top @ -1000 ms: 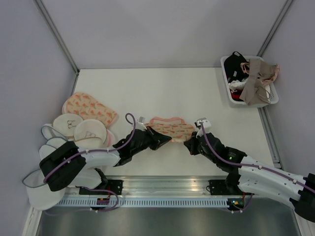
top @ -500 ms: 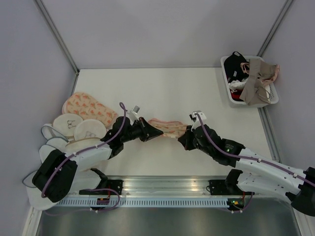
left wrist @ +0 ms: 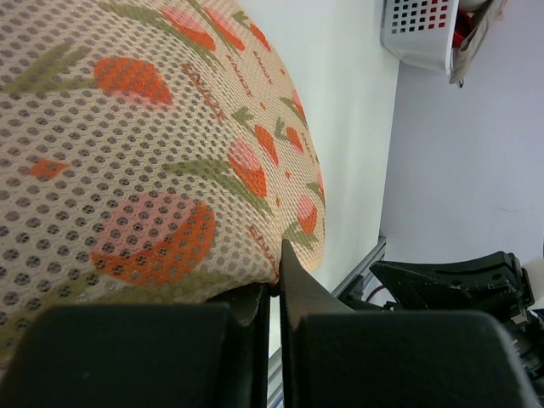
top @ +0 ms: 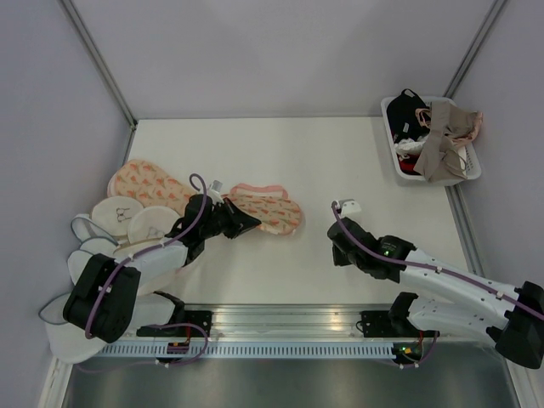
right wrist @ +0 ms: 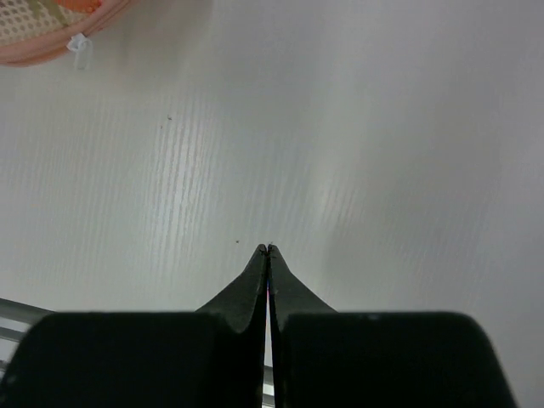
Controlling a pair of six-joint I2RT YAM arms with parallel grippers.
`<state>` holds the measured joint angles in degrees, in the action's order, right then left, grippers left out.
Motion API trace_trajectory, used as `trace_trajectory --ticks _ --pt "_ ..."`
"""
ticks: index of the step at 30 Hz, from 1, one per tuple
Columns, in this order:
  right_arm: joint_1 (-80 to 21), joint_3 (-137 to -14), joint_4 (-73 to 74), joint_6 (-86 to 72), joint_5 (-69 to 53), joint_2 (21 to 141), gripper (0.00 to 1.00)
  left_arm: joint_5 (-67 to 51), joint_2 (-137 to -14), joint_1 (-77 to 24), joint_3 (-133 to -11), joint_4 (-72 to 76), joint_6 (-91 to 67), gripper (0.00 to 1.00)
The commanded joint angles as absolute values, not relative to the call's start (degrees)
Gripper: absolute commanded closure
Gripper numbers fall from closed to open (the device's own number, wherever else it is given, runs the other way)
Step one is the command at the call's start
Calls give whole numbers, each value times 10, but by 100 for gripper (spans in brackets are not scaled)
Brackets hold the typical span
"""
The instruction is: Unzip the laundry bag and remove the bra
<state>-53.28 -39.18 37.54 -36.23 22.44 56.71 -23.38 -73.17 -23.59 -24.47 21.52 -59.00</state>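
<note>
While the left claw (top: 245, 223) is clenched on the near-left end of the oval peach mesh laundry bag (top: 268, 206), printed with orange tulips and trimmed in pink, the bag's pinched edge is held up over the white tabletop (top: 289, 153), a little left of the middle. From the left wrist camera, the two black fingers (left wrist: 296, 285) stand almost together, and the edge of the printed mesh is pinched between their tips.

The right claw (top: 337, 253) is apart from the bag, off to its right over bare tabletop. Its wrist camera shows the fingertips (right wrist: 255, 276) pressed together with nothing between them. At the top left corner of that view the bag's pink rim shows, with a small white tab (right wrist: 79, 47) hanging off it. Whether the zip is open cannot be told.

A second peach tulip-print pouch (top: 153, 189) lies at the left edge of the tabletop, beside a heap of round white mesh pouches (top: 127, 223) with grey rims. At the far right corner stands a white plastic basket (top: 398, 157) holding a beige bra (top: 442, 136) and a black garment (top: 404, 109).
</note>
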Motion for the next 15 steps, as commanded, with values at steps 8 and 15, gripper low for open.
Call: trace_trajectory --ticks 8,15 --pt "-535 -287 88 -313 113 545 44 -307 -706 -234 -252 276 -630 98" --pt "-536 -257 -50 -301 75 579 44 -337 -692 -236 -233 309 -661 98"
